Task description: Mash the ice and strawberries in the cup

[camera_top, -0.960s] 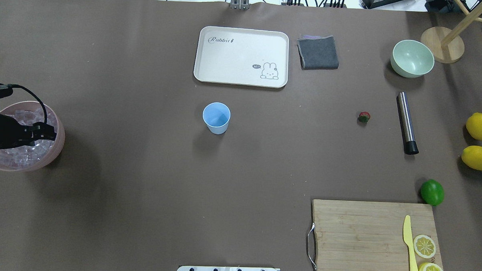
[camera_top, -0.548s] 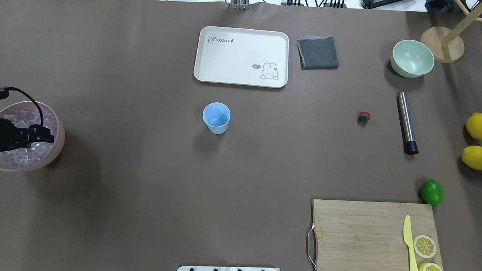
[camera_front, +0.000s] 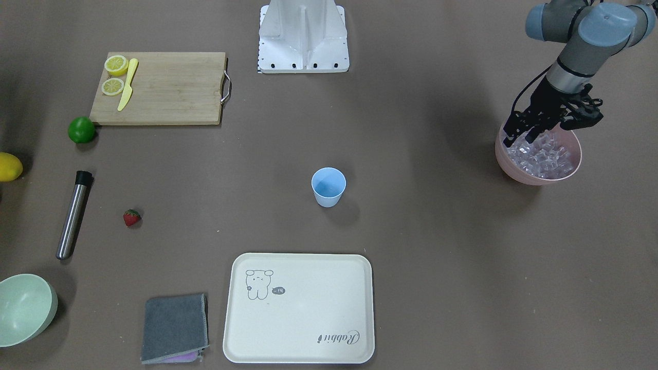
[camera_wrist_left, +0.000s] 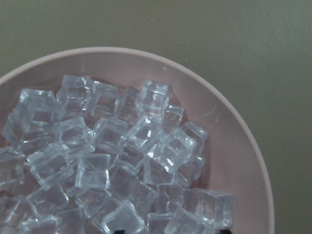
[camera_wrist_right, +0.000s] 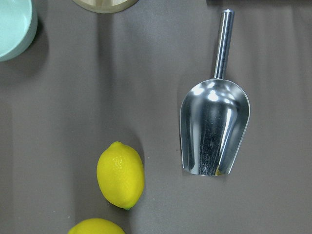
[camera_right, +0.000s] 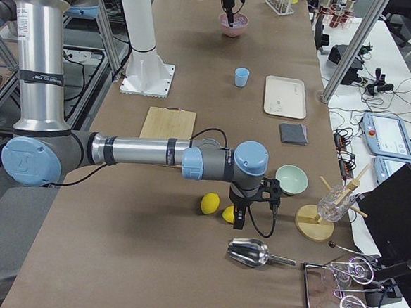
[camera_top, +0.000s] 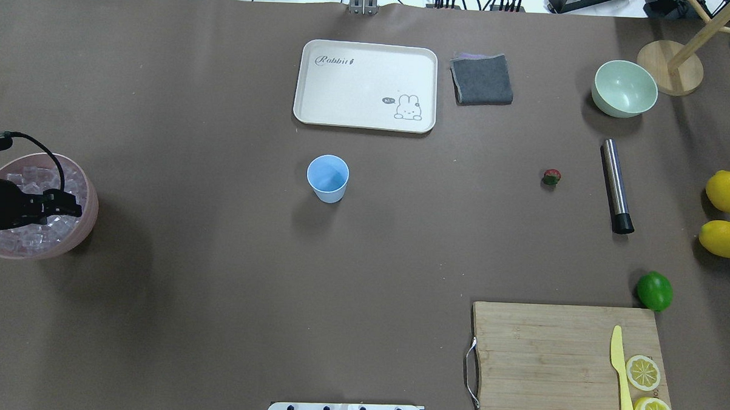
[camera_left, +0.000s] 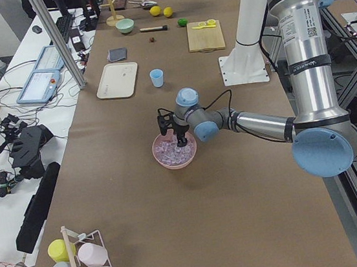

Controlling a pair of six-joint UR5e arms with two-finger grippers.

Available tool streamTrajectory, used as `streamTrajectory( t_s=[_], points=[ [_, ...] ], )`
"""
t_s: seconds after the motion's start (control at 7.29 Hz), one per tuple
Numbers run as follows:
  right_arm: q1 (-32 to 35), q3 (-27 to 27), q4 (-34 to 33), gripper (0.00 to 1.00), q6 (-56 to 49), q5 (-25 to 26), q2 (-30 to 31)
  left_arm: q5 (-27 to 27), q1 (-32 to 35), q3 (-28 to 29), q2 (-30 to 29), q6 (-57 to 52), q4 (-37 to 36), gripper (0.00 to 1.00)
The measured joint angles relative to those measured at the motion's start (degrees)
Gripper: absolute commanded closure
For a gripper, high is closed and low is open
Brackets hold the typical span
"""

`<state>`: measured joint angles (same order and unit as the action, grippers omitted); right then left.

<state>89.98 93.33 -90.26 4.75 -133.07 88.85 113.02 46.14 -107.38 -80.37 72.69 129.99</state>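
Overhead misses the metal scoop (camera_wrist_right: 214, 131); right wrist cam catches it beside a lemon (camera_wrist_right: 120, 174). Right pincer (camera_right: 238, 216): wide open, left pincer (camera_front: 522, 137) hangs spread over the ice (camera_wrist_left: 92, 170).

The cream tray (camera_top: 363, 77) carries the word "Rabbit" in cursive script near one corner. In the front-facing view the same word stands upside down. The speech bubble (camera_top: 388, 100) beside the drawn rabbit (camera_top: 408, 107) is too small to read. The print along the left arm (camera_left: 301, 73) is not legible.
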Motion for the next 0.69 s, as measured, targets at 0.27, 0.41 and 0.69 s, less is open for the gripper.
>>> streamTrajectory(
  t_s=[0.27,0.41,0.69],
  points=[
    [0.02,-0.01,0.00,0.00,0.00,0.00,0.09,0.01,-0.05,0.09,-0.14,0.07,0.00,0.29],
    [0.06,-0.01,0.00,0.00,0.00,0.00,0.13,0.01,-0.14,0.24,-0.18,0.08,0.00,0.29],
    [0.06,0.01,0.00,0.00,0.00,0.00,0.17,0.01,-0.27,0.42,-0.22,0.10,0.01,0.29]
  ],
)
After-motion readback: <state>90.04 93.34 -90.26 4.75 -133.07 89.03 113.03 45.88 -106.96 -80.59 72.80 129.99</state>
